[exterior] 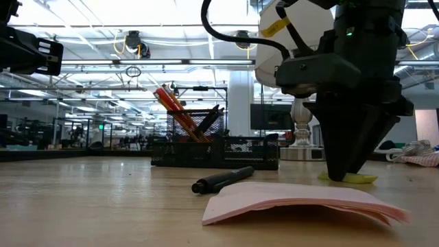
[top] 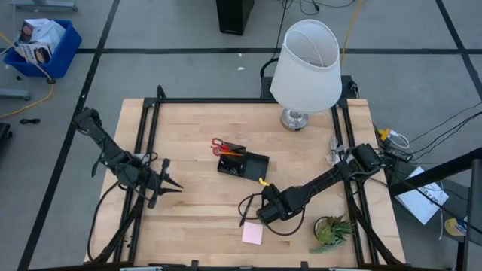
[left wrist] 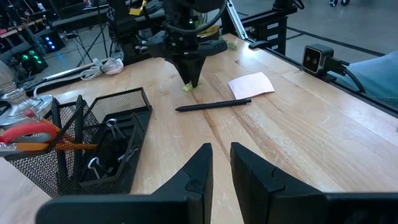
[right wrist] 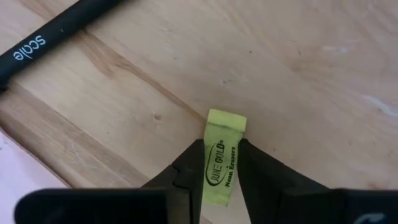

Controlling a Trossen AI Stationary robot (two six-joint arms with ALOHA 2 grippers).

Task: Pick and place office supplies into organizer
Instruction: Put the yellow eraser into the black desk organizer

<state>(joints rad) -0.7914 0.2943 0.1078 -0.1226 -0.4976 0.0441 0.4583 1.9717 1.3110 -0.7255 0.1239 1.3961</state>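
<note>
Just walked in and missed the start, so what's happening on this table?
The right end effector is down at the tabletop, its fingers closed around a yellow-green eraser. A black pen and a pink sticky-note pad lie loose beside it. The black organizer already holds red-handled scissors and pencils. The left end effector waits open at the table's left side.

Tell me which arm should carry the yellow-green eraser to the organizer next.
The right arm. Its claw is already down on the table with its fingers either side of the eraser, close to the organizer. The left claw sits open near the table's left edge, farther away.
</note>
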